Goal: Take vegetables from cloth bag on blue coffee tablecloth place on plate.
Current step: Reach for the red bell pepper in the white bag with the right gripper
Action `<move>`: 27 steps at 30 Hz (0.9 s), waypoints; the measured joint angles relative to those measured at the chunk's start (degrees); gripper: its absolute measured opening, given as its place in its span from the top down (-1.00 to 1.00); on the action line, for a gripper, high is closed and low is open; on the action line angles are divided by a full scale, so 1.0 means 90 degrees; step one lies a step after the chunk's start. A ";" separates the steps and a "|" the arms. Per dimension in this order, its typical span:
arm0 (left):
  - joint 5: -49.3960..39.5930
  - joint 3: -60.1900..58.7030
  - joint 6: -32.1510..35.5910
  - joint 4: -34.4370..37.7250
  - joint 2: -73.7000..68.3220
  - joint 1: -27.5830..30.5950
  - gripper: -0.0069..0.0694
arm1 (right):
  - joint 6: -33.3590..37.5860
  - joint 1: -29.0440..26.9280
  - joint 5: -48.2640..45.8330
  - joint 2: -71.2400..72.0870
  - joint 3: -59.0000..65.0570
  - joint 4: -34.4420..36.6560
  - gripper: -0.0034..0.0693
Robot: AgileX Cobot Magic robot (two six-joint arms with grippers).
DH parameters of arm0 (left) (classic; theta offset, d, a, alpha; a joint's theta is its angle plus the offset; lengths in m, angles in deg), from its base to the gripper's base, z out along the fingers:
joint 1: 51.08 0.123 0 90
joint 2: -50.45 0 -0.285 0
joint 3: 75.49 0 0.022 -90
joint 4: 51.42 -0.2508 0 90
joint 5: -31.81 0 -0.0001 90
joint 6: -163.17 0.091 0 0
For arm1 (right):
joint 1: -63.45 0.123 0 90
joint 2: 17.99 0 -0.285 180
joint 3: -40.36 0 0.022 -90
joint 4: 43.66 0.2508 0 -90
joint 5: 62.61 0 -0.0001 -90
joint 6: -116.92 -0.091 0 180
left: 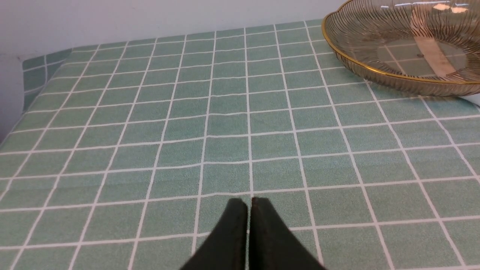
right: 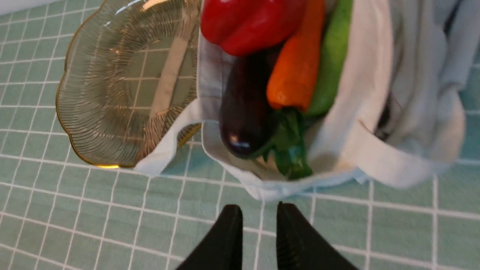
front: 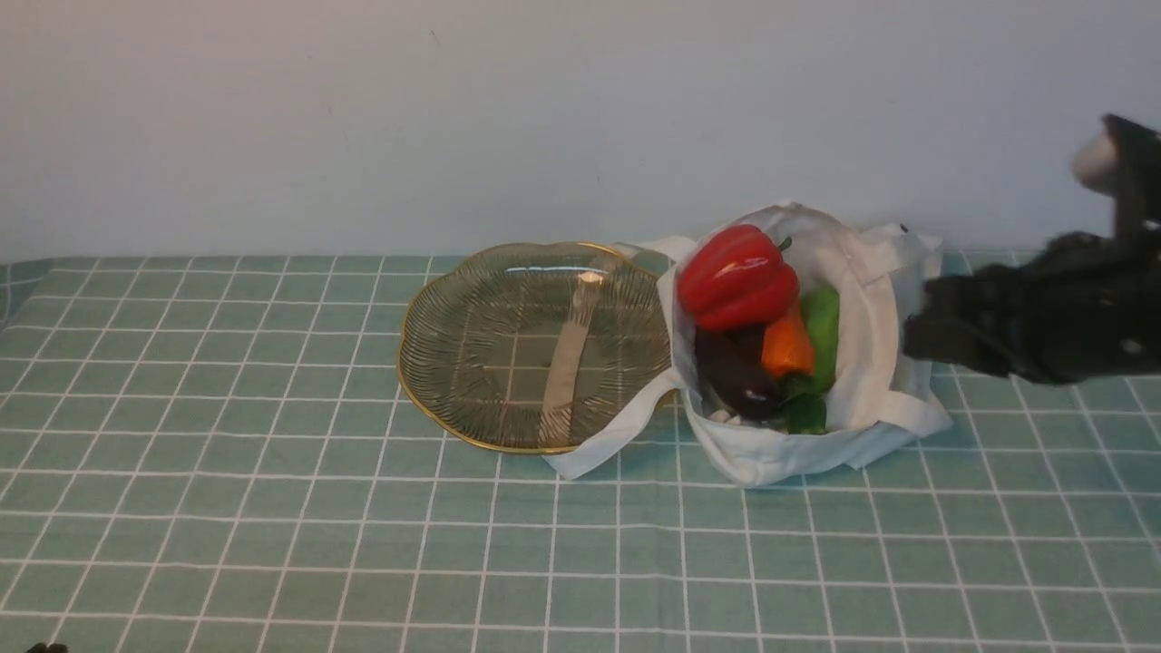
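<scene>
The white cloth bag (front: 871, 317) lies open on the teal grid tablecloth (front: 272, 508), right of the glass plate (front: 472, 345). In it are a red bell pepper (front: 736, 277), an orange piece (front: 785, 346), a light green piece (front: 822, 326), a dark eggplant (front: 733, 374) and a dark green leaf (front: 804, 410). The plate holds no vegetables. My right gripper (front: 914, 336) hovers, blurred, just right of the bag. In the right wrist view it (right: 258, 210) is slightly open and empty, just short of the bag's near edge (right: 270, 187). My left gripper (left: 249, 204) is shut and empty over bare cloth.
One bag strap (front: 599, 444) runs from the bag past the plate's near edge, and shows through the glass as a pale band. A plain pale wall stands behind the table. The plate (left: 375, 71) sits far from the left gripper.
</scene>
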 joint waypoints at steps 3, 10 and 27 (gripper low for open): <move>0.0000 0.0000 0.0000 0.0000 0.0000 0.0000 0.83 | 0.0009 0.0208 0.0172 -0.0822 -0.0691 -0.0015 0.13; 0.0000 0.0000 0.0000 0.0000 0.0000 0.0000 0.83 | -0.0474 0.0257 0.0403 -0.2546 -0.2158 0.0032 -0.65; 0.0000 0.0000 0.0000 0.0000 0.0000 0.0000 0.83 | -0.0612 0.0269 0.1013 -0.4281 -0.3503 -0.0182 -0.87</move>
